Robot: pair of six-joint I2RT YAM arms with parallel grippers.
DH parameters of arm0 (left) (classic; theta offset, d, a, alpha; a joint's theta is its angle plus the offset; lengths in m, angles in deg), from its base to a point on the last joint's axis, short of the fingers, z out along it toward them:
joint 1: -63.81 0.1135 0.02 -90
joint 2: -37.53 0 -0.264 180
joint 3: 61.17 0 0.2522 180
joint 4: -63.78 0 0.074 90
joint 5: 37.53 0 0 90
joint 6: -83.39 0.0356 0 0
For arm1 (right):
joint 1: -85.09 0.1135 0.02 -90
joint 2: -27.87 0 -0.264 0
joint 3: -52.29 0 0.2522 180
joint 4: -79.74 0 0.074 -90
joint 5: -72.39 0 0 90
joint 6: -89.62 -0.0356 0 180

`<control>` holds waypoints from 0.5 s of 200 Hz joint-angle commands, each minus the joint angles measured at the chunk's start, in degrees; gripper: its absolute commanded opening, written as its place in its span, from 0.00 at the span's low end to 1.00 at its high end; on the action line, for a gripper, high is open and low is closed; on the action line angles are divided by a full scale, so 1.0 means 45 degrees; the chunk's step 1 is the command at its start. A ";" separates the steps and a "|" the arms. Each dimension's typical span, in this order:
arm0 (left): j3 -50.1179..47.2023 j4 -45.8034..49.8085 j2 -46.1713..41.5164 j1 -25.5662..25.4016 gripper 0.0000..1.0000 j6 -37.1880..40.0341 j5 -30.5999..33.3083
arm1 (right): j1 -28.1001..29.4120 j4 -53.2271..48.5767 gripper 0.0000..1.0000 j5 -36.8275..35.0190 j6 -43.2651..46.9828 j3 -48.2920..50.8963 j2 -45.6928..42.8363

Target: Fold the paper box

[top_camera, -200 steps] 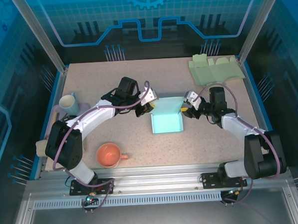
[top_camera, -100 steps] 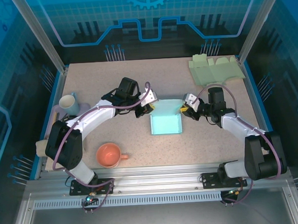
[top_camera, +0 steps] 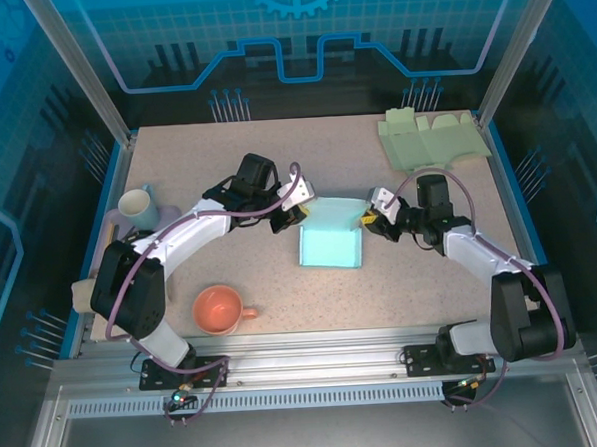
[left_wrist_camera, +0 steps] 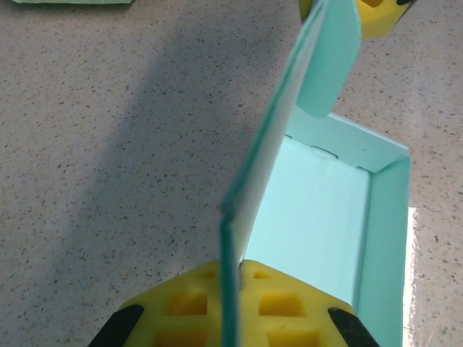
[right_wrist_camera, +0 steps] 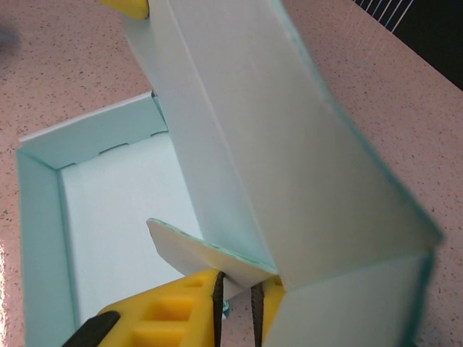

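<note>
In the top external view, the light turquoise paper box (top_camera: 332,244) lay at the centre of the frame on the speckled beige tabletop (top_camera: 275,155), between the 2 arms. Its base sat flat with low walls raised along the sides, and its far panel stood up along the upper edge.

The left gripper (top_camera: 296,206) reached in from the left to the upper left corner of the box. In the left wrist view, its yellow pads (left_wrist_camera: 275,307) sat at the bottom of the frame, closed tight on the thin edge of the upright panel, which ran up toward the top right. The open tray of the box (left_wrist_camera: 318,217) lay right of that panel.

The right gripper (top_camera: 370,218) met the upper right corner of the box. In the right wrist view, its yellow fingers (right_wrist_camera: 181,307) sat at the bottom of the frame, nearly together, not yet closed on a small rounded flap (right_wrist_camera: 210,256) at the end of the raised panel. The box interior (right_wrist_camera: 116,217) filled the left half of that frame.

A stack of flat pale green cardboard sheets (top_camera: 432,139) lay at the upper right of the table. A coral mug (top_camera: 219,310) stood at lower left, well apart from the box, and a cream cup (top_camera: 135,204) stood at the left edge.
</note>
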 commanded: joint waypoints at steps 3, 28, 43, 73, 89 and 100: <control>0.0071 -0.0109 -0.0351 -0.0343 0.00 0.0181 -0.2009 | 0.0463 0.0720 0.20 0.1599 -0.0081 -0.0155 -0.0575; 0.0127 0.0086 -0.0367 -0.0366 0.00 0.0296 -0.2111 | 0.0509 0.0269 0.28 0.2236 0.0011 -0.0388 -0.0751; 0.0171 0.0199 -0.0351 -0.0391 0.00 0.0350 -0.2203 | 0.0510 0.0102 0.30 0.2491 0.0219 -0.0393 -0.0794; 0.0249 0.0345 -0.0351 -0.0465 0.00 0.0443 -0.2190 | 0.0531 -0.0080 0.26 0.2535 0.0481 -0.0380 -0.0716; 0.0249 0.0292 -0.0351 -0.0464 0.00 0.0405 -0.2107 | 0.0517 -0.0250 0.17 0.2536 0.0541 -0.0435 -0.0666; 0.0248 0.0297 -0.0336 -0.0449 0.00 0.0396 -0.2059 | 0.0518 -0.0283 0.13 0.2523 0.0563 -0.0442 -0.0663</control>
